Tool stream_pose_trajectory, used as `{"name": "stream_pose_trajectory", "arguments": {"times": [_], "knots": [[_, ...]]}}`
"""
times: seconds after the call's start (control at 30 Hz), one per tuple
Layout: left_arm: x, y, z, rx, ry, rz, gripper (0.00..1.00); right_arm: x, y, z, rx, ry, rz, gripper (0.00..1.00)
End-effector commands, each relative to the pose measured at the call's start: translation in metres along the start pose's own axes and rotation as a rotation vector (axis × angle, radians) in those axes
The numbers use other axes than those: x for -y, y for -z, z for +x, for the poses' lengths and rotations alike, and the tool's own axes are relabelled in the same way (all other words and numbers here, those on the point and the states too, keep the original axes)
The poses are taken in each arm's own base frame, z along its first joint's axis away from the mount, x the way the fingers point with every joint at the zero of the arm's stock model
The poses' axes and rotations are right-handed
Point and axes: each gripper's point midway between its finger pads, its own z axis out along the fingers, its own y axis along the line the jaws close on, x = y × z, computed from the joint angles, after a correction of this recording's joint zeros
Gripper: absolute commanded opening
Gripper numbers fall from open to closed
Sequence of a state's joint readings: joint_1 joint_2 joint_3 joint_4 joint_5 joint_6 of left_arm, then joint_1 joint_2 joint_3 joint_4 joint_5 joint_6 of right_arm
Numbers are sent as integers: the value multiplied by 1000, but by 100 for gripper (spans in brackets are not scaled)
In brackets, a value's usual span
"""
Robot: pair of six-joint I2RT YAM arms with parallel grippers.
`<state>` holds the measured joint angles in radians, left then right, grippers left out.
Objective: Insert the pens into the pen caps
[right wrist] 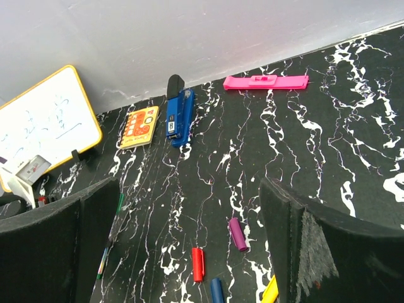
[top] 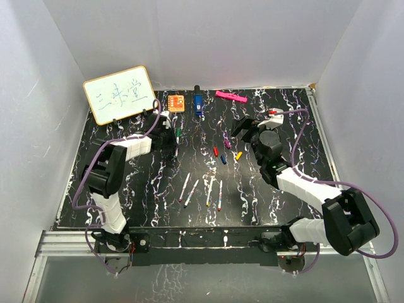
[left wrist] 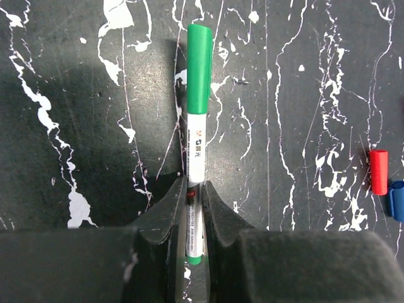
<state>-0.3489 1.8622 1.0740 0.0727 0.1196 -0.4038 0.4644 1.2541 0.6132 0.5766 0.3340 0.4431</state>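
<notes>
Left gripper (left wrist: 191,196) clamped tight on green-capped pen (left wrist: 196,142); right gripper (right wrist: 189,208) wide open, empty, above red cap (right wrist: 198,263).

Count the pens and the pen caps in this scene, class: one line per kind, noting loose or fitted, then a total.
Loose pens: 4
Green pen in the left gripper's jaws: 1
Loose pen caps, purple, red, blue, yellow: 4
Green cap fitted on the held pen: 1
Total: 10
</notes>
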Motion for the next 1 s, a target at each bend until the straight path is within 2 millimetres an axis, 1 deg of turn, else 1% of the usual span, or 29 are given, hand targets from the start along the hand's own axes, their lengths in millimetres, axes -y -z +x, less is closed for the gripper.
{"name": "stream_pose_trajectory", "arguments": {"times": [0.0,0.07,0.2,0.3,0.37,0.53,0.73,0.87,0.97], "knots": [[8,2,-16,14,5,28,11,-14,-6,-25,57,-4,-28,91],[7,0,-15,0,1,20,14,-14,-6,-24,52,-2,-29,91],[4,-2,-14,-8,1,0,17,-14,-7,-22,44,-2,-34,90],[3,-2,-15,-7,5,-5,26,-16,-7,-20,38,-1,-42,90],[3,-1,-17,-2,5,-9,29,-17,-7,-19,35,0,-47,91],[4,3,-25,14,-5,-18,38,-20,-6,-24,50,5,-64,97],[11,22,-39,71,-20,-2,39,-18,-5,-38,95,11,-45,98],[16,33,-43,89,-36,17,40,-18,-7,-39,97,6,-42,98],[24,43,-40,96,-48,72,39,-23,-10,-36,74,-26,-87,98]]}}
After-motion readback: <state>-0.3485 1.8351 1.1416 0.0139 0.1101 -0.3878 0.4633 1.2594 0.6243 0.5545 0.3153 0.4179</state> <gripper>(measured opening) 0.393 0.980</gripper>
